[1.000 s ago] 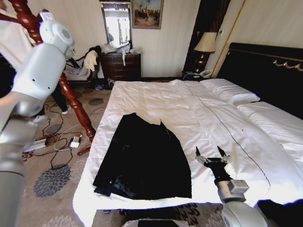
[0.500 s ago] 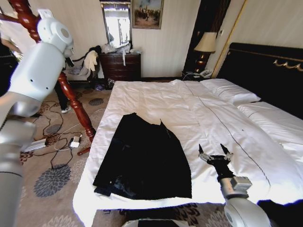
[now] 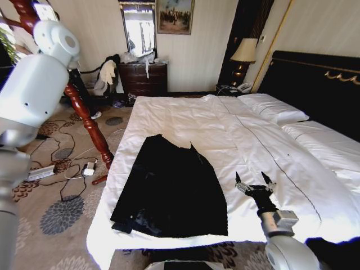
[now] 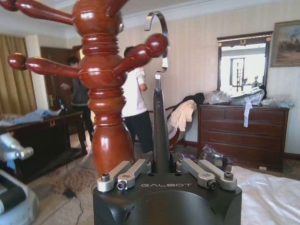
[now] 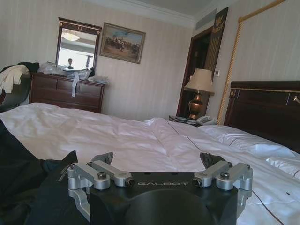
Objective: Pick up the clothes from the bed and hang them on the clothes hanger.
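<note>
The clothes [image 3: 171, 188], a black garment, lie flat on the near left part of the bed [image 3: 197, 121]; their edge also shows in the right wrist view [image 5: 23, 173]. My right gripper [image 3: 254, 181] hovers open just over the white sheet, a short way right of the garment, with nothing between its fingers [image 5: 105, 158]. My left arm [image 3: 34, 84] is raised at the far left beside a red wooden coat stand [image 3: 84, 115]. The left gripper [image 4: 161, 165] is shut on the black stem of a clothes hanger [image 4: 159, 108]. Its metal hook [image 4: 161, 28] sits close to a peg [image 4: 140, 54] of the stand; I cannot tell whether they touch.
Cables and a power strip [image 3: 87, 167] lie on the patterned carpet by the stand's foot. A dark dresser [image 3: 143, 79] with draped clothing stands at the back wall, a lamp [image 3: 243, 56] beside the black headboard [image 3: 315, 84]. Pillows [image 3: 273, 109] lie at the bed's head.
My left arm has shifted slightly left and up by the coat stand. The right gripper moved a little to the right over the sheet, then held still. The black garment has not moved.
</note>
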`<state>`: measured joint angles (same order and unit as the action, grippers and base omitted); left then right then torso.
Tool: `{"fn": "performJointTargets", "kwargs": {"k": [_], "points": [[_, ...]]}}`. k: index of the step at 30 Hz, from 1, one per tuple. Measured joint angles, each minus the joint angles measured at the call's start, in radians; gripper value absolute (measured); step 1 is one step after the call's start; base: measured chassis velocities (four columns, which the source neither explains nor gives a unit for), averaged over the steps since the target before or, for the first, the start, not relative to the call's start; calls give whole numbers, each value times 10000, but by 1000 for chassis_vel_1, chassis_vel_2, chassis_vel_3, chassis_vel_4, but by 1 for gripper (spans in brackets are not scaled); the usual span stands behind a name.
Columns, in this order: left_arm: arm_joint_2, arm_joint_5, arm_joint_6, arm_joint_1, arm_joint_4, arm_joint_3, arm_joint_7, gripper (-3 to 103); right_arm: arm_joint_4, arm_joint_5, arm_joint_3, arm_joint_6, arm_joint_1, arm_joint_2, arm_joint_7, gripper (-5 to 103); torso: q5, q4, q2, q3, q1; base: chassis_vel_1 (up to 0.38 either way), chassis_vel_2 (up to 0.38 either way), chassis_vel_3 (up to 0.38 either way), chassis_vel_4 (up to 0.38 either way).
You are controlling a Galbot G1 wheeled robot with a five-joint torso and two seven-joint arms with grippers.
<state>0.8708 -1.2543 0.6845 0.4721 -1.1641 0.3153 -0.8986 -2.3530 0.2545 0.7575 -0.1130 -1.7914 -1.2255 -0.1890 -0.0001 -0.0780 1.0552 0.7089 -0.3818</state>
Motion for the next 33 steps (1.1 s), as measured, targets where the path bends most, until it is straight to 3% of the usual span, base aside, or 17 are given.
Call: {"fn": "performJointTargets", "kwargs": {"k": [11,13,15,17,21,23,28,29,32,33], "points": [[-21,562,-426,-799,-865,-39,815,16,56,127,2,-25,58,-28,-42,100,4,-3,0,-1,0,0,0,0,0],[-198,601,-611,-1157,-1328,-88,1323,16,96,158,37,-28,73,-5,-75,100,3,-1,0,-1,1,0,0,0,0],[-530,934,-851,-1917,-2055,-248,2252,16,154,194,67,-30,80,15,-112,100,-1,3,0,-1,0,0,0,0,0],[-611,1022,-916,-2113,-2213,-299,2508,16,162,219,72,-34,75,21,-120,100,0,3,0,-1,1,0,0,0,0],[-1063,1191,-1463,-3254,-2957,-670,3874,16,167,614,194,-138,105,222,-198,100,0,2,0,0,1,0,0,0,0],[-1111,1190,-1541,-3369,-3025,-702,4018,16,171,680,210,-159,121,266,-211,100,0,1,1,-1,1,0,0,0,0],[-1526,1036,-2332,-4586,-3601,-1034,5461,16,369,1236,273,-335,301,739,-360,100,1,1,0,0,1,0,0,0,0],[-1526,1036,-2332,-4586,-3601,-1034,5461,16,369,1236,273,-335,301,739,-360,100,1,1,0,0,1,0,0,0,0],[-1778,892,-2948,-5532,-3882,-1271,6846,16,537,1502,337,-410,438,1022,-454,100,0,0,0,-1,1,0,0,0,0],[-1778,892,-2948,-5532,-3882,-1271,6846,16,537,1502,337,-410,438,1022,-454,100,0,0,0,-1,1,0,0,0,0]]}}
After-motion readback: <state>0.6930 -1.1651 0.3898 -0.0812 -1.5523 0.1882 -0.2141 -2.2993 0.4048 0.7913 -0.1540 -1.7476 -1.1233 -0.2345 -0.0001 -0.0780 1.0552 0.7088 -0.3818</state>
